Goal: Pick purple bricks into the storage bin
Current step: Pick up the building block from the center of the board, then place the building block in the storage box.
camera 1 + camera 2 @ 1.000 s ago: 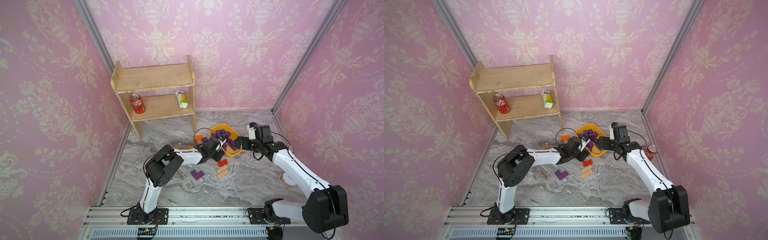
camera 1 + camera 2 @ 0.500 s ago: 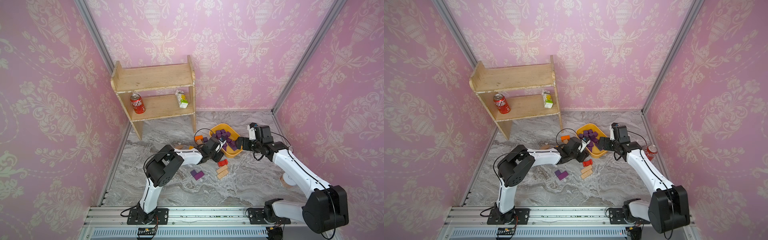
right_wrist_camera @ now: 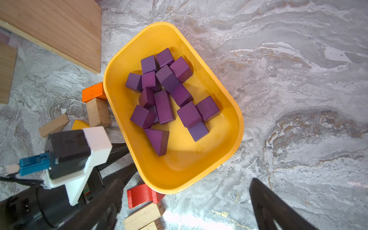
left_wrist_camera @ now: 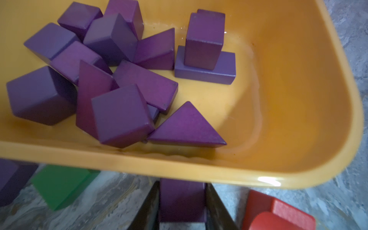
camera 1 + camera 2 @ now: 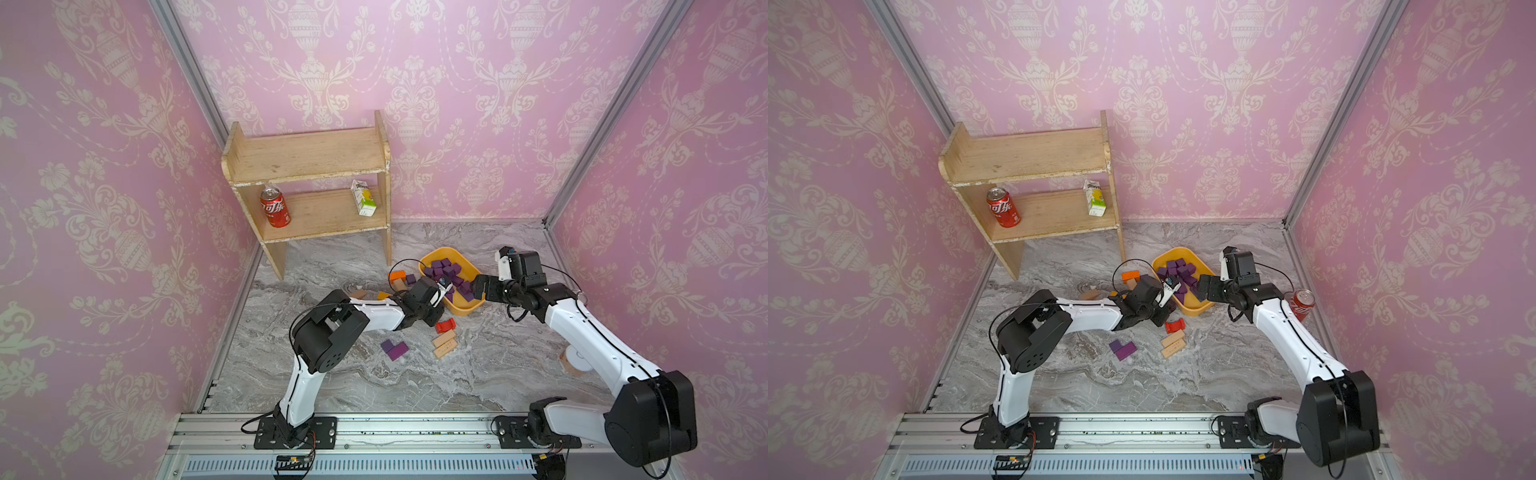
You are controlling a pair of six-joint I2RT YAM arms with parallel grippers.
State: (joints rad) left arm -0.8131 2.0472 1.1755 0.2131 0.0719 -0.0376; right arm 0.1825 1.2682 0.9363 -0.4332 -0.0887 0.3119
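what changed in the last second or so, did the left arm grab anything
The left end effector closed its jaws on a purple brick just outside the storage bin's rim. Neither arm shows clear travel. Unchanged: the right end effector stays open above the bin, and the bricks inside it and the loose blocks around it lie as before.
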